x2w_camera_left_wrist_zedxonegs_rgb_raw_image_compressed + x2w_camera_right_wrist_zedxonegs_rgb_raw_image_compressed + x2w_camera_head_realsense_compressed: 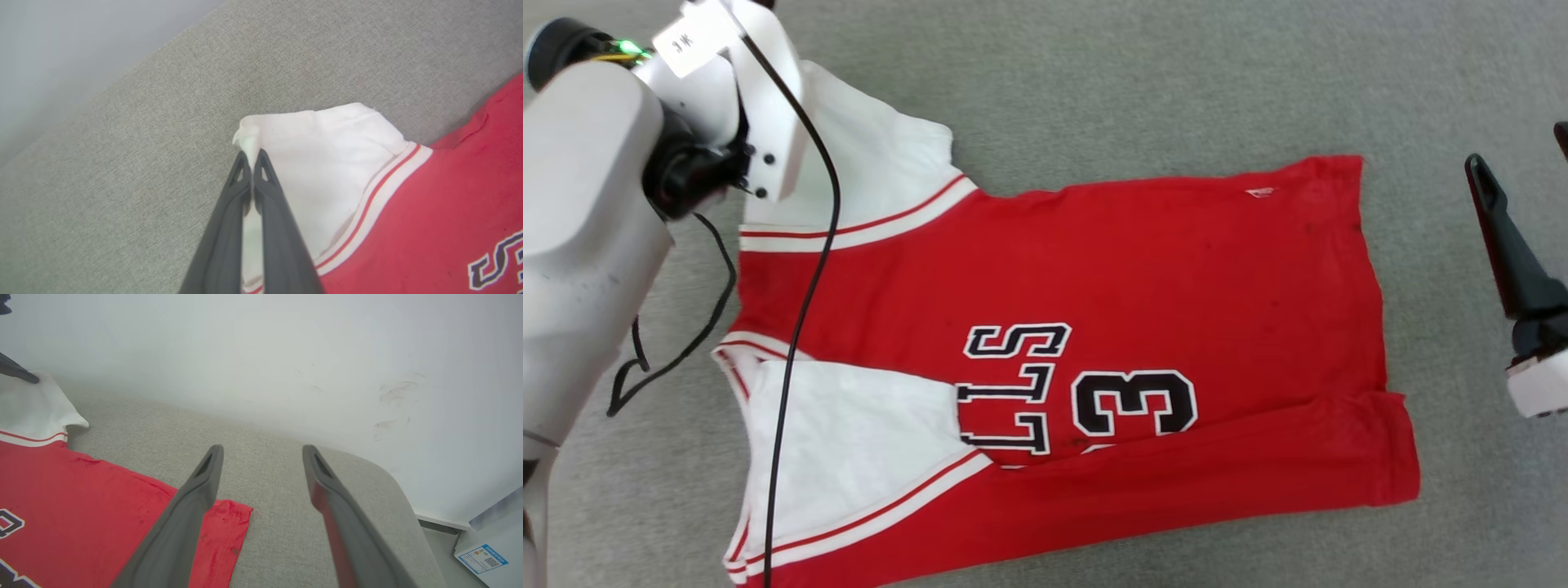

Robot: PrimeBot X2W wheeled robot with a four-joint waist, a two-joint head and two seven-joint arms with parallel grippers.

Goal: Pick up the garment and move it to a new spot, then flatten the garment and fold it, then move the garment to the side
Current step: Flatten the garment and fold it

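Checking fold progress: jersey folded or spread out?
Partly folded. The garment lies mostly flat, but its near long edge is turned over the front, covering part of the lettering.

The garment (pixel 1143 269) is soft, matt knit cloth with small dark specks on the red. Under it, the grey padded surface (pixel 1176 82) is coarse woven fabric, matt and slightly rough. The left end effector (pixel 251 154) and right end effector (pixel 262 448) look like dark matt plastic. The left arm's shell (pixel 580 204) is smooth, pale, faintly glossy plastic. The wall (pixel 286 355) is smooth, matt, scuffed.
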